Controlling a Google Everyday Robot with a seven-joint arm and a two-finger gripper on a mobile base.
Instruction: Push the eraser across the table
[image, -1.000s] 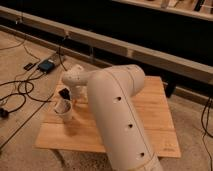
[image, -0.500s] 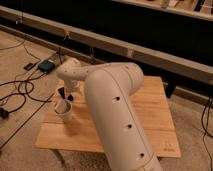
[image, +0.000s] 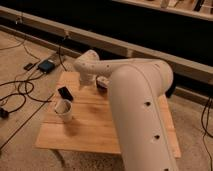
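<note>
Currently the gripper is lifting up and away from the eraser: the push itself has not begun. The eraser (image: 65, 92) lies flat on the left part of the bench (image: 95, 131), left of centre in the frame, close to the bench's left edge. A crumpled white paper cup (image: 64, 110) stands just below it in the frame, near but not touching.

The gripper (image: 102, 83) hangs over the upper middle of the bench, to the right of the eraser and apart from it, tucked under the bend of the big white arm (image: 142, 100) that rises from the lower right of the frame. Its fingers stand apart with nothing between them; how close they sit to the wood I cannot tell.

On the floor at the upper left of the frame sits a blue-black box (image: 46, 66), with cables (image: 20, 94) trailing below it.

By my reading, the next move calls for bringing the gripper low beside the eraser, down to the level of the slats so it meets the thin block's side rather than riding over it. The sweep should then run along a line that misses the cup. Since the eraser sits near the left edge, a push toward the open right side of the bench seems the safer course.
</note>
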